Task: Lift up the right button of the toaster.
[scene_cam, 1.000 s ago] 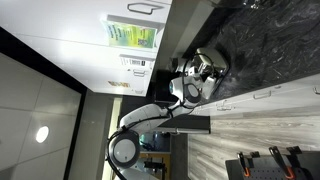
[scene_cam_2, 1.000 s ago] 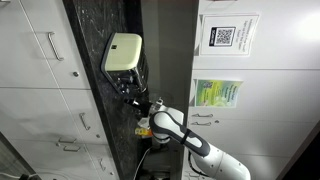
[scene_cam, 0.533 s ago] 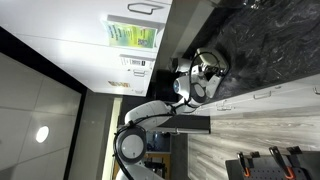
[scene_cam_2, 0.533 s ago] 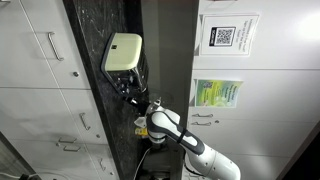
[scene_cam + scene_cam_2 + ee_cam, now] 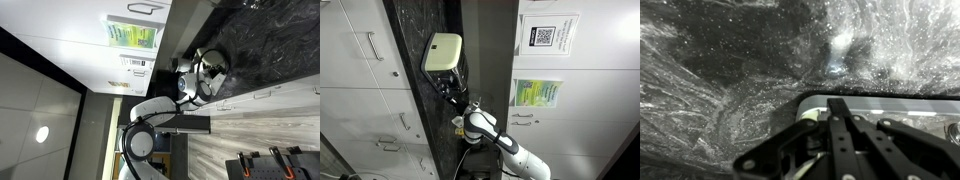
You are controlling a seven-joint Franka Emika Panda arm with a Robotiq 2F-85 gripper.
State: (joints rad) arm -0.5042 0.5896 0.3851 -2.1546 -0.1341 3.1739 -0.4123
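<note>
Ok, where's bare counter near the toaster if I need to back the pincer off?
The counter past the toaster, on the side away from the arm, looks bare; the wrist view shows open counter beside it too. Crowded only where the pincer is at the toaster.

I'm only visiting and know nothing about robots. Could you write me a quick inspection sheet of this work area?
Surface: black marbled countertop, glossy, with light glare in the wrist view.
Job's things: toaster stands on the countertop; its buttons are too small to tell apart.
Clutter: a small yellow item on the counter beside the arm.
Grippers: gripper sits close against the toaster's side; it is shut.
Cables: a black one along the robot's arm, and a pale cord near the counter.
Surroundings: white cabinets with bar handles, a QR-code sign and a green poster on white panels.
</note>
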